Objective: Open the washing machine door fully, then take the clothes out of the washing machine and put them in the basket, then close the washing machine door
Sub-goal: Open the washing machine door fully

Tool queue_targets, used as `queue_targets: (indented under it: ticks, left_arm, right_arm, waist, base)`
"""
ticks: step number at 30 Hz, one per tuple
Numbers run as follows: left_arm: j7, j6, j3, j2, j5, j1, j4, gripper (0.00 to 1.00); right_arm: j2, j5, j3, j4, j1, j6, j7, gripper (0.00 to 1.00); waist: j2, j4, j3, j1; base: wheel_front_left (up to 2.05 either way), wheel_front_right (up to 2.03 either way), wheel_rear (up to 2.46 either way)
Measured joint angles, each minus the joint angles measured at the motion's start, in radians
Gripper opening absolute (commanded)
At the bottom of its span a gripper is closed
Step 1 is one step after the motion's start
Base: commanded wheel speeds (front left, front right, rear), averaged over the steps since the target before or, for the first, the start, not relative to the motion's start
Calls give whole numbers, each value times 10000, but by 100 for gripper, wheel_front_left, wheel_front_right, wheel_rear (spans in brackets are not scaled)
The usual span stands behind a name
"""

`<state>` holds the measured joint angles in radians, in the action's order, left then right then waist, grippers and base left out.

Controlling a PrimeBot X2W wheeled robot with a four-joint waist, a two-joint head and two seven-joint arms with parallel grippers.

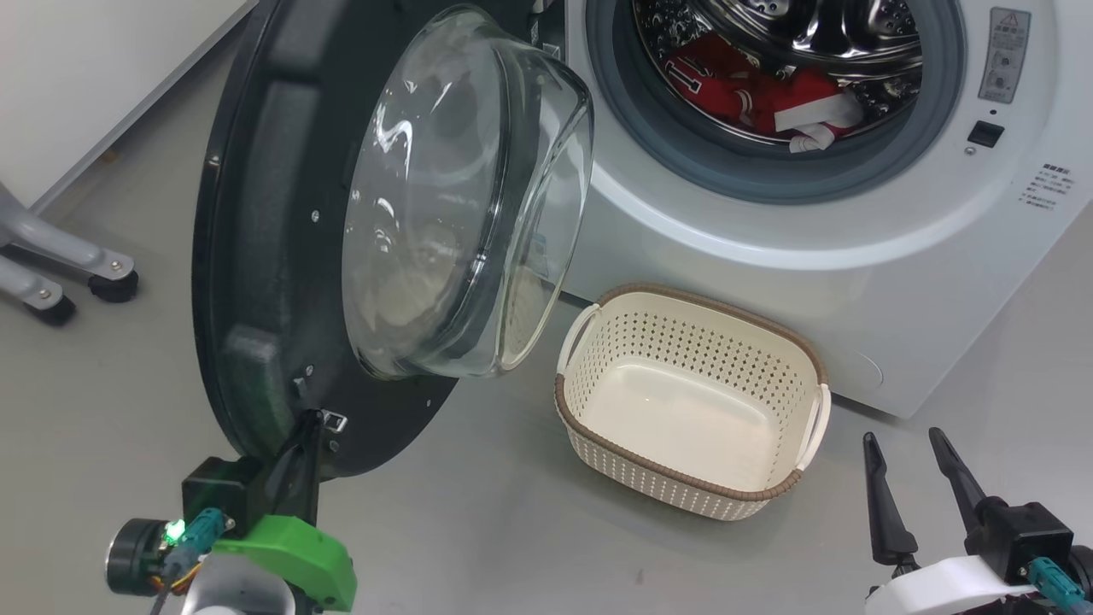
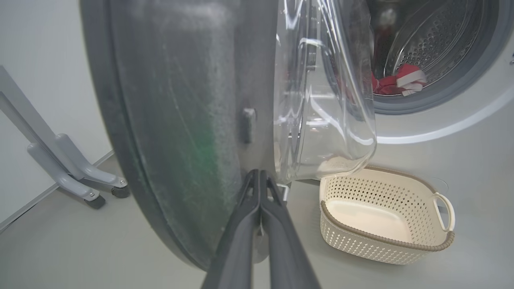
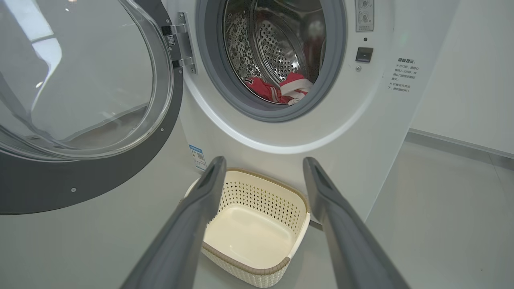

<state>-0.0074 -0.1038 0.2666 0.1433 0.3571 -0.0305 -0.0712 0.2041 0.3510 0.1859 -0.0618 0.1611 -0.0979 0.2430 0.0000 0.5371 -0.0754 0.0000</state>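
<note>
Two grippers: left gripper (image 1: 309, 427) together, tips against door (image 1: 256, 213) edge, lower left; right gripper (image 1: 903, 437) apart, empty, lower right. Clothes (image 1: 734, 90) in drum (image 1: 820, 34), upper right. Risk: tips slip, door swings back.

Red clothes (image 1: 726, 85), cream perforated basket (image 1: 683, 342)

Upper right, the grey-gasketed round mouth (image 1: 768, 175) of the white washing machine (image 1: 939, 282) gapes unobstructed; the black-rimmed glass door (image 1: 256, 256) blocks the left, the cream perforated basket (image 1: 666, 337) the floor beneath.
</note>
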Motion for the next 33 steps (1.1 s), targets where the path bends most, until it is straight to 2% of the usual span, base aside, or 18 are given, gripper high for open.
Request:
queue_targets:
  ticks: [8, 18, 33]
  left_arm:
    - [-288, -54, -957, 127, 257, -153, -405, 0]
    - [-564, -61, -1632, 121, 439, -528, -963, 0]
    - [-924, -71, -2640, 157, 537, -1219, -2046, 0]
  right_arm:
    - [-31, 0, 107, 10, -4, 0, -2, 100]
    - [54, 0, 21, 46, -7, 0, -13, 100]
    - [150, 0, -82, 130, -51, -2, -90, 100]
  waist:
    - [0, -313, -58, 0]
    - [0, -641, -231, 0]
    - [0, -747, -416, 0]
  base:
    - [0, 0, 0]
    - [0, 0, 0]
    - [0, 0, 0]
